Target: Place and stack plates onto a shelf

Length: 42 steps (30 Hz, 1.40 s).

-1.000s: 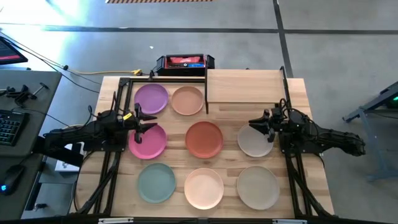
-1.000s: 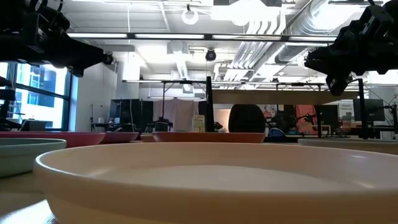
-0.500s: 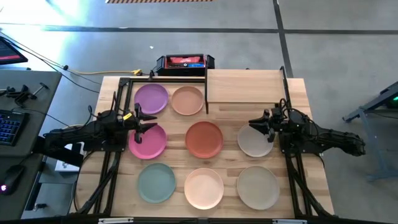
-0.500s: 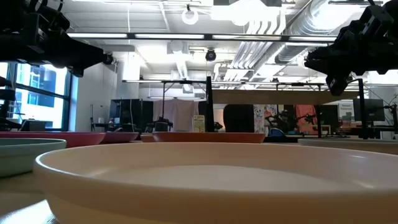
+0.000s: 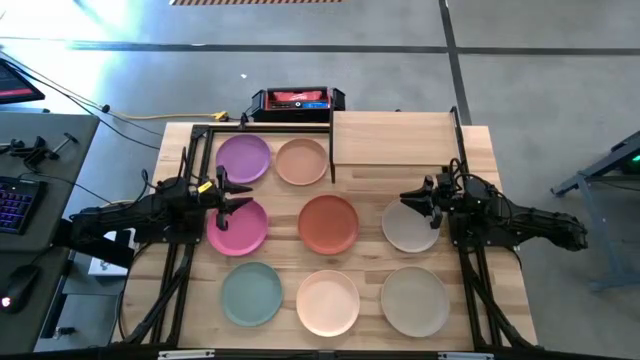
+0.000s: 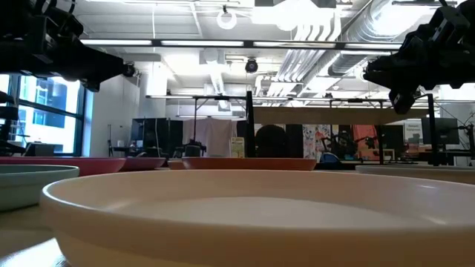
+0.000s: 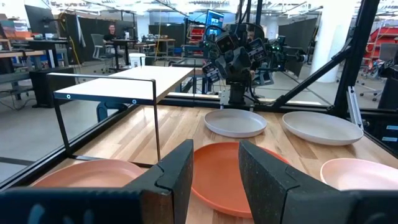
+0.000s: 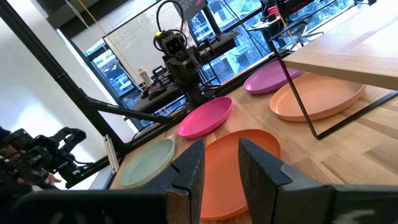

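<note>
Several round plates lie flat on the slatted tabletop: purple (image 5: 243, 158), tan (image 5: 302, 162), pink (image 5: 238, 227), terracotta (image 5: 328, 223), grey (image 5: 410, 227), teal (image 5: 252, 293), peach (image 5: 328, 301) and beige (image 5: 414, 300). The shelf (image 5: 392, 138), a raised light-wood platform on black posts, stands at the far right with nothing on it. My left gripper (image 5: 232, 193) hovers level over the pink plate's far edge, open (image 7: 216, 168). My right gripper (image 5: 413, 198) hovers over the grey plate's far edge, open (image 8: 222, 165). Neither holds anything.
A black and red box (image 5: 296, 100) sits just beyond the table's far edge. Black frame rails (image 5: 183, 250) run along both sides of the table. A desk with a keyboard (image 5: 15, 200) stands to the left. The peach plate (image 6: 245, 215) fills the low view's foreground.
</note>
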Motion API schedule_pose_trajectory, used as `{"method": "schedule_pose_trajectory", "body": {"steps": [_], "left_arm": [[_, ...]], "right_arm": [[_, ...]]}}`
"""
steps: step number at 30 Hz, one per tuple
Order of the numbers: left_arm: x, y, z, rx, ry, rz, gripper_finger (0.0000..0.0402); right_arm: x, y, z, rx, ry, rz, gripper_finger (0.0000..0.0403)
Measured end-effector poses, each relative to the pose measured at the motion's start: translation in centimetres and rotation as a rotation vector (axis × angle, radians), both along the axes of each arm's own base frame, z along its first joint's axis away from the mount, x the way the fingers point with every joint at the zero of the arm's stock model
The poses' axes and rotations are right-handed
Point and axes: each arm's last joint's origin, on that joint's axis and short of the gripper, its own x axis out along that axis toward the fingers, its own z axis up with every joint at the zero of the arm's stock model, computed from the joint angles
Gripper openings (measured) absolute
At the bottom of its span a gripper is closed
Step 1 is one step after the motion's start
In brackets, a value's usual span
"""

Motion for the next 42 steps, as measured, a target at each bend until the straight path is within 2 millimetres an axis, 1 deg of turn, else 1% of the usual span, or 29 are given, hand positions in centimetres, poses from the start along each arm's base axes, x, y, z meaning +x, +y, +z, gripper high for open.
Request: {"method": "schedule_pose_trajectory", "body": {"steps": [4,11,15,19,21,26,30,36,39,42], "left_arm": [[0.0,0.0,0.0,-0.017,-0.004,0.0,0.0115],[0.0,0.0,0.4,-0.157,-0.066,0.003,0.0115],[-0.1,0.2,0.9,-0.206,-0.129,0.056,0.0115],[-0.3,0.5,1.7,-0.267,-0.251,0.162,0.0115],[-0.5,0.7,2.2,-0.261,-0.312,0.216,0.0115],[-0.9,0.8,3.2,-0.148,-0.396,0.312,0.0115],[-1.4,0.9,4.0,-0.175,-0.507,0.337,0.0115],[-2.1,0.8,5.2,-0.2,-0.654,0.347,0.0115],[-2.4,0.8,5.6,-0.197,-0.71,0.355,0.0115],[-2.5,0.8,5.6,-0.199,-0.718,0.361,0.0115]], "right_arm": [[0.0,0.0,0.0,0.0,0.0,0.0,0.0078],[0.0,0.0,0.0,0.0,0.0,0.0,0.0078],[0.0,0.0,0.0,0.0,0.0,0.0,0.0078],[0.0,0.0,0.0,-0.015,0.001,-0.002,0.0078],[0.0,0.0,0.0,-0.033,0.002,-0.002,0.0078],[0.0,0.0,0.0,-0.033,0.002,-0.002,0.0078],[0.0,0.0,0.0,-0.012,0.001,-0.002,0.0078],[0.0,0.0,0.0,0.152,-0.011,0.009,0.0078],[0.0,0.0,0.0,0.151,-0.011,0.009,0.0078],[0.0,0.0,0.0,0.15,-0.012,0.005,0.0078]]}}
